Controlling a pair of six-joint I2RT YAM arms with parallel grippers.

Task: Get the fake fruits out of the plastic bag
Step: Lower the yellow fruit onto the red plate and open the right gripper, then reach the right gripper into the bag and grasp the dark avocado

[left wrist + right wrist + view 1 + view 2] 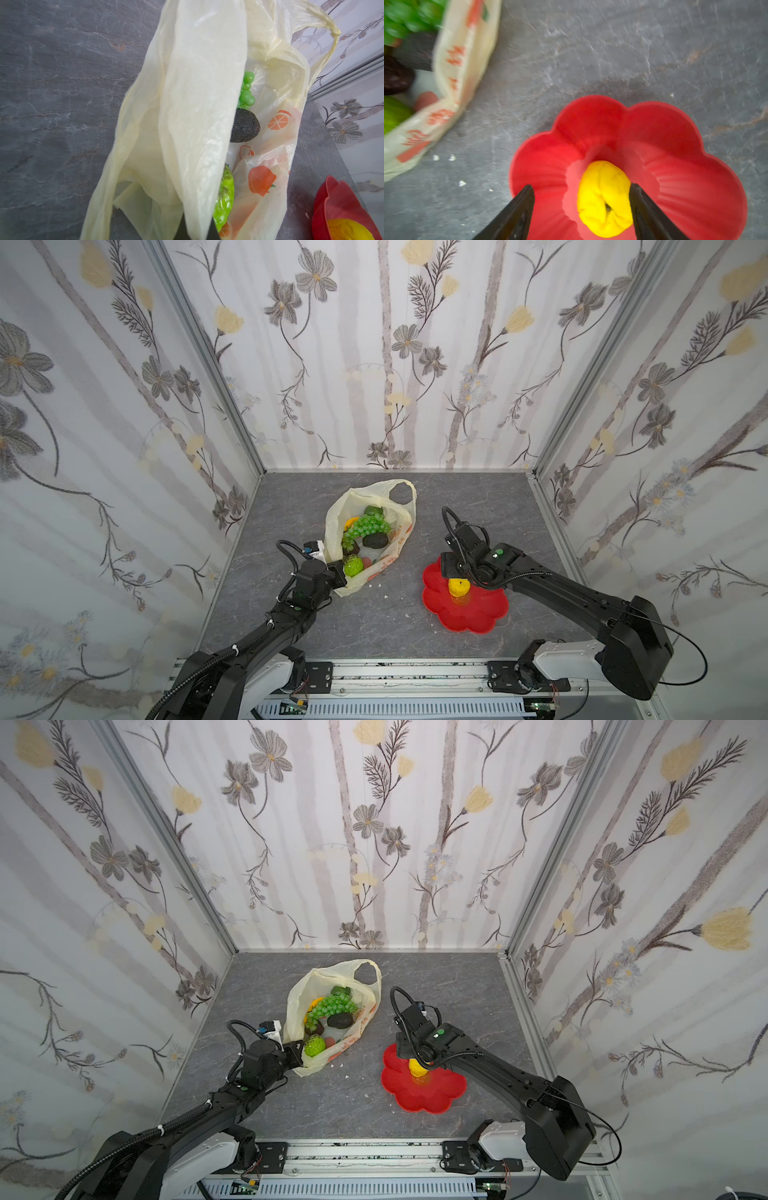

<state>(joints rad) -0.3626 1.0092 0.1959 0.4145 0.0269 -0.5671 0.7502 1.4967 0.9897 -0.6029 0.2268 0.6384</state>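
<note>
We see the grey, veined table (374, 626) walled on three sides, with bare surface between and in front of the two things on it. The plastic bag (361, 497), thin crinkled pale-yellow film, lies mouth-open left of centre, and our left gripper (340, 574) is clamped on its near rim. The glossy red petal-edged plate (478, 614) sits well apart, to the right. Over it our right gripper (581, 187) stands with its jaws spread, gripping nothing, either side of a yellow fruit (458, 587). In the bag lie a beaded grape bunch (368, 526), a rough dark avocado (375, 541) and a bumpy green ball (353, 565).
</note>
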